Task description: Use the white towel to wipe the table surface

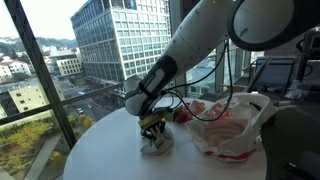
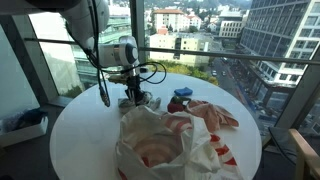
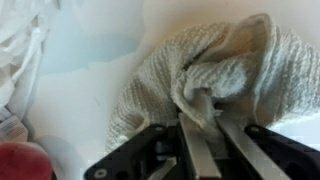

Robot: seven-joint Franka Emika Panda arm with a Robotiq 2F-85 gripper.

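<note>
The white towel (image 3: pixel 210 75) lies bunched on the round white table (image 1: pixel 110 150). It also shows in both exterior views, under the gripper (image 1: pixel 156 142) (image 2: pixel 138 103). My gripper (image 3: pixel 203 112) points down at it, and its two fingers are shut on a fold of the towel. In the exterior views the gripper (image 1: pixel 152 124) (image 2: pixel 133 93) sits right on top of the towel, low over the table.
A white and red plastic bag (image 1: pixel 232 125) (image 2: pixel 165 145) lies on the table beside the towel. A small red object (image 2: pixel 178 102) (image 3: pixel 22 162) sits near it. Window glass and a railing stand behind the table.
</note>
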